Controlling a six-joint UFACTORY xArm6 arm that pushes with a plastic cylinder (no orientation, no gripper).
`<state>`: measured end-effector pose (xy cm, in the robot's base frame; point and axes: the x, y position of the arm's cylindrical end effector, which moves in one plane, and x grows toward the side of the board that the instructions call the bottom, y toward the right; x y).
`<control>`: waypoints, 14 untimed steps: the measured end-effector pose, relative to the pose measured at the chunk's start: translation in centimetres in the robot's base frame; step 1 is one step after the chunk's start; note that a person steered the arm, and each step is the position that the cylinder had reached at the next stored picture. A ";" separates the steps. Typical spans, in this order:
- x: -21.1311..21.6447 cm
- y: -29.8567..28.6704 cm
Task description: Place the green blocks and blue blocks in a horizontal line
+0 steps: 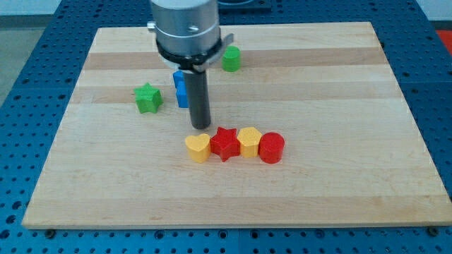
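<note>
A green star block point(147, 97) lies at the view's left of centre. A blue block point(181, 88) stands just right of it, partly hidden behind my rod, so its shape is unclear. A green cylinder block point(231, 58) sits toward the view's top, right of the arm. My tip point(201, 126) rests on the board just below and right of the blue block, and just above the yellow heart block. A second blue block shows just above the first.
A row of blocks lies below my tip: yellow heart point(198, 148), red star point(225, 144), yellow hexagon point(249, 141), red cylinder point(271, 147), touching side by side. The wooden board point(339, 176) ends on a blue perforated table.
</note>
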<state>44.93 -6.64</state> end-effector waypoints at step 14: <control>-1.4 -8.9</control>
<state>43.55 -15.57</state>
